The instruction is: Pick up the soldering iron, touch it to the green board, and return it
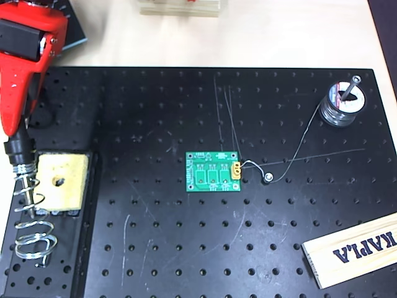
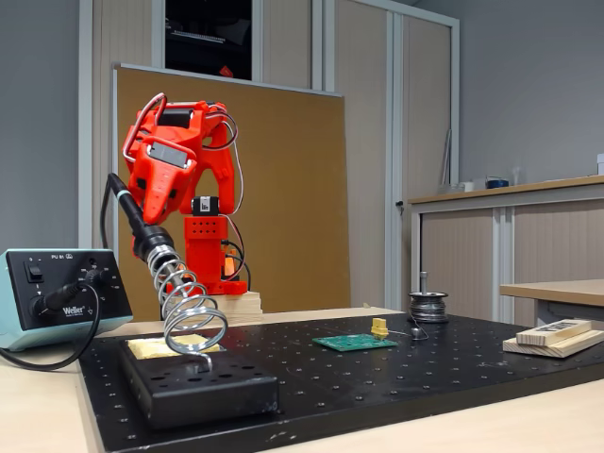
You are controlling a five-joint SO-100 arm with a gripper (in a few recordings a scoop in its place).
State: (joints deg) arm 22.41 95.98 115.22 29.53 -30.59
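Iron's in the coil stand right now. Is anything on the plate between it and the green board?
Nothing visible. The soldering iron sits in the coil stand at the plate's left; bare black plate runs to the green board. The solder wire and spool lie beyond it.

1. The overhead view looks straight down on the black perforated plate [image 1: 186, 248], close enough that the plate runs past the frame's lower edge.
2. The fixed view stands low, near table height, just off the plate's [image 2: 377, 382] front edge, and faces level across it toward the brown panel [image 2: 293, 189] and cabinets behind.
3. Both share the coil-spring stand [image 1: 34, 230] [image 2: 189, 311], the green board [image 1: 214, 172] [image 2: 354, 343], the solder spool [image 1: 341, 105] [image 2: 427, 307] and the wooden block [image 1: 353, 248] [image 2: 557, 335].
4. The stand lies at the left edge from above, nearest the lens in the fixed view.
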